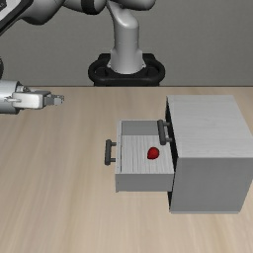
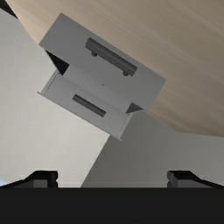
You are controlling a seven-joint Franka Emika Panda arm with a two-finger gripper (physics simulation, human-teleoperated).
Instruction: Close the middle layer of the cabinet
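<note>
My fingers (image 2: 37, 177) stand wide apart, empty, over the bench (image 1: 59, 198) near its edge on the exterior view's left. The middle drawer (image 1: 136, 170) of the cabinet (image 1: 210, 148) stands pulled out, well apart from them, a red thing (image 1: 154, 154) inside.

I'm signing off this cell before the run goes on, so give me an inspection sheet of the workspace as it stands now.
Surface: light wooden tabletop, flat.
Job's things: grey box-shaped cabinet with its drawer below the top one pulled out toward the exterior view's left; nothing touches the drawer's dark bar handle.
Clutter: small red object lying inside the open drawer.
Grippers: the gripper is open, holds nothing and hangs in the air well apart from the cabinet.
Cables: nothing seen.
Surroundings: the robot's black base on the table's far side, with a pale wall behind.
</note>
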